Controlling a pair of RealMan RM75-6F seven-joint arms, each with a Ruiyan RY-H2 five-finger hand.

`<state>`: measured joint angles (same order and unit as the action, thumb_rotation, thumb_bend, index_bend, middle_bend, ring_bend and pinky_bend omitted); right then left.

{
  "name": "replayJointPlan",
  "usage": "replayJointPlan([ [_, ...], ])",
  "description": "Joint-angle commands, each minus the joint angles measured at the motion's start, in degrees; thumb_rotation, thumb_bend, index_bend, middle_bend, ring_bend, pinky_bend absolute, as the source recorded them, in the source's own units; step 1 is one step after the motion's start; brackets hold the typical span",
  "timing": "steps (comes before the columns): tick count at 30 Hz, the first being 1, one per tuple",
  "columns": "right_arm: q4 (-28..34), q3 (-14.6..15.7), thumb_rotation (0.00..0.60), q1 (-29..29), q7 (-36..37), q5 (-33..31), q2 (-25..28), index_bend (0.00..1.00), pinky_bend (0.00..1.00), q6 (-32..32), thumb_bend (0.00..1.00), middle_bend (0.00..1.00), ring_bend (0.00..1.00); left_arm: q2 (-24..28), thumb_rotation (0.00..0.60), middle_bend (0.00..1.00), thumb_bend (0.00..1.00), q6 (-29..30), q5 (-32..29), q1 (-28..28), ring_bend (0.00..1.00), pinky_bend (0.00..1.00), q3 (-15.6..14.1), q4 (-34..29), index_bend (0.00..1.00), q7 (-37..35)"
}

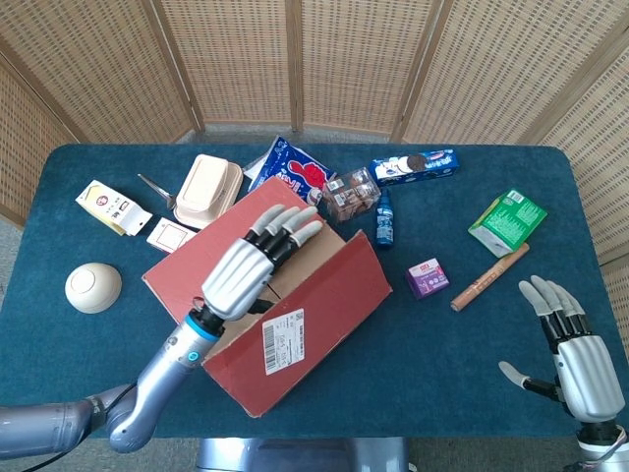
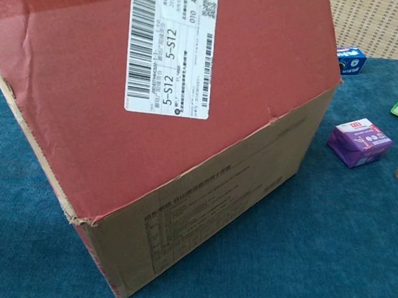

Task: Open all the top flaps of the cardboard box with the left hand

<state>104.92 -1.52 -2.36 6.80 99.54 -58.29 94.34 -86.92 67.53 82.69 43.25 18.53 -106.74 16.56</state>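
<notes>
Left hand [image 1: 257, 264] sits over the middle of the cardboard box [image 1: 324, 324], fingers [image 1: 290, 224] stretched out and a little spread, holding nothing that we can see; they reach into the gap where the near flap [image 1: 305, 329] has come up off the seam. The box stands slightly skewed at the centre of the blue tabletop [image 1: 462, 364], and in the chest view the raised flap, with its white shipping label [image 2: 170, 44], fills most of the frame, steeply tilted. We judge that this first long flap is about halfway open. To finish it well, we should keep the fingers under the flap's free edge and push it outward toward the robot until it folds past upright, rather than pressing down, which could slide the light box. The far flap [image 1: 221, 236] looks closed and comes next, then any inner flaps, which we cannot see. Right hand [image 1: 575, 354] hovers open above the tabletop's near right corner, well apart from the box.
</notes>
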Motion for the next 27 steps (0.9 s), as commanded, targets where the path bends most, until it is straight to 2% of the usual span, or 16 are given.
replayJointPlan([
  [1,-0.02,0.00,0.600,0.02,0.17,0.00,0.07,0.00,0.12,0.05,0.00,0.00,0.00,-1.66,0.600,0.00,0.01,-0.81,-0.76,1.69,0.00,0.00,0.93,-0.61,0.00,1.31],
  [12,-0.16,-0.12,0.600,-0.08,0.94,-0.22,0.31,0.00,0.12,-0.05,0.00,0.00,0.00,-6.81,0.600,0.00,0.01,-1.51,-3.43,5.84,0.00,0.01,3.17,0.18,0.00,2.45],
  [27,-0.18,0.10,0.600,-0.04,-0.08,0.29,-0.02,0.00,0.12,-0.19,0.00,0.00,0.00,-11.92,0.600,0.00,0.01,-2.60,-6.63,8.82,0.00,0.01,3.00,2.66,0.00,-0.46],
])
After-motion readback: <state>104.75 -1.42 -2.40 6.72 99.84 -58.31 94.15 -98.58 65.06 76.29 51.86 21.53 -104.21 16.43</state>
